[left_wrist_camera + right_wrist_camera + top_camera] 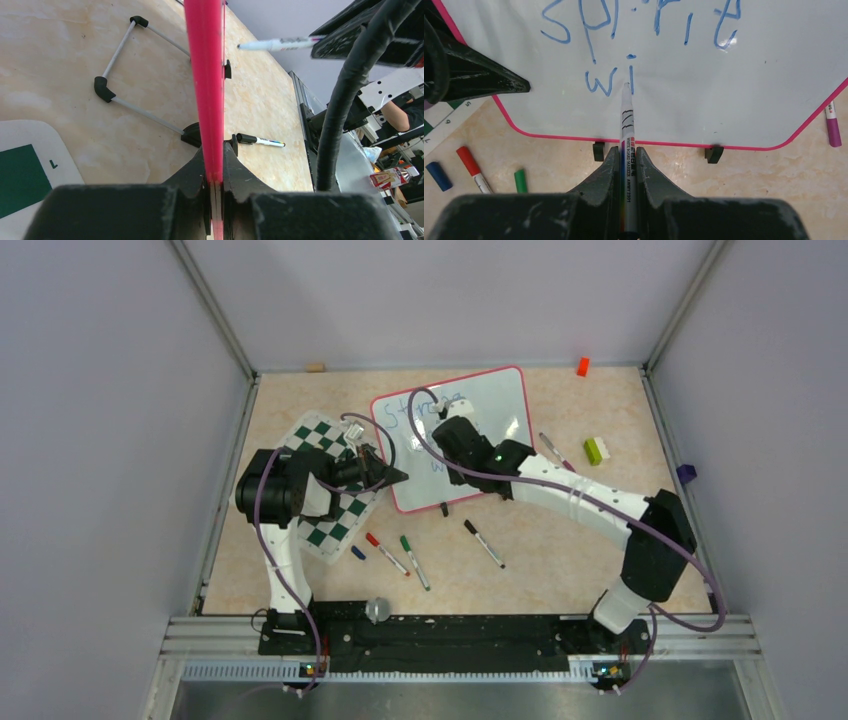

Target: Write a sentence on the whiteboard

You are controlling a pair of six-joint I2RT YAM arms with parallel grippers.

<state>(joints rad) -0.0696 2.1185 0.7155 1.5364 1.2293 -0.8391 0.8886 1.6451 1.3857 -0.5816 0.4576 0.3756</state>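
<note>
Our left end effector (214, 175) is closed tight on the whiteboard (480, 425) at its pink left edge. We judge this steadies the board against the pen's push. Our right end effector (628, 165) hangs over the whiteboard's near edge, closed on a marker (627, 117) whose tip hovers over the surface just beside the "i" of "wi". The sentence (599, 86) fills the whiteboard's left part: "spirit", then "wi" below it. The top line looks like "Strong", though the arm hides part. Spare markers (484, 543) lie on the tabletop (560, 560) just off the whiteboard's near edge.
</note>
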